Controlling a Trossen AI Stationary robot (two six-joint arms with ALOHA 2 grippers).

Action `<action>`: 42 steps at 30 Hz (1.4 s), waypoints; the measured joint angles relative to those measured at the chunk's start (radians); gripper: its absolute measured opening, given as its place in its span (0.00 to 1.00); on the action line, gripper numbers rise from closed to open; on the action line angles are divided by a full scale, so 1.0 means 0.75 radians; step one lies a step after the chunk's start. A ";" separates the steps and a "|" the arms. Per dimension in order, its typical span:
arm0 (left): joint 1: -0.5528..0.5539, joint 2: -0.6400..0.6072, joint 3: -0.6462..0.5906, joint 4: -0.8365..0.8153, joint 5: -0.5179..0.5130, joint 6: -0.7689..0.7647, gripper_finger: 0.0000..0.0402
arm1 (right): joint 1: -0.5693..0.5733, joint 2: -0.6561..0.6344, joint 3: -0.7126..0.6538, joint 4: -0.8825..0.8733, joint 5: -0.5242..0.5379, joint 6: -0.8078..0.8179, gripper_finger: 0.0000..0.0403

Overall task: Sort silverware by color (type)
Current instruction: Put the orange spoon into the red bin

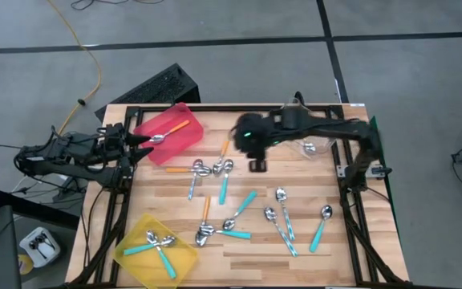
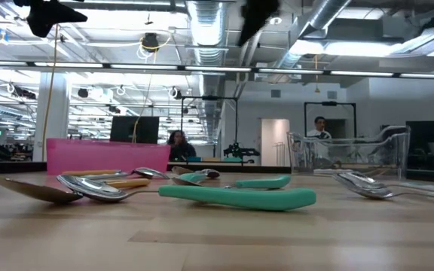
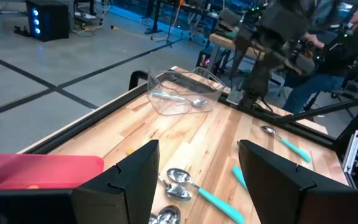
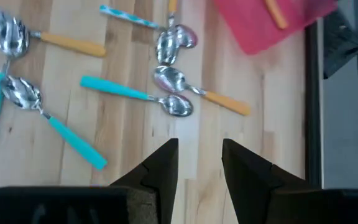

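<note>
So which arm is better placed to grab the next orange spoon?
Right. The right gripper hangs open above the orange-handled spoon near the red bin, while the left gripper waits open at the table's left edge.

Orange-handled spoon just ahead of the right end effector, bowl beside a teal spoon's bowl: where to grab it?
Take the orange-handled spoon by its handle, towards the free end, coming straight down with the right end effector and its fingers across the slim handle. It lies flat; its bowl crowds the teal spoon, while the handle has bare wood on both sides.
</note>
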 joint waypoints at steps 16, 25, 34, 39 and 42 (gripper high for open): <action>0.000 0.001 0.000 -0.012 -0.041 -0.013 0.51 | 0.061 -0.482 -1.140 1.229 -0.072 0.275 0.37; 0.000 0.001 0.000 -0.023 -0.084 -0.011 0.51 | 0.119 -0.158 -1.196 1.740 -0.063 0.177 0.48; 0.000 0.001 0.000 -0.086 -0.090 -0.021 0.51 | 0.133 0.093 -1.167 2.047 0.060 0.164 0.64; 0.000 0.000 0.000 -0.083 -0.104 -0.022 0.51 | 0.133 0.230 -1.084 2.035 0.088 0.144 0.65; 0.000 0.001 0.000 -0.083 -0.117 -0.022 0.51 | 0.134 0.300 -1.029 1.995 0.180 0.087 0.65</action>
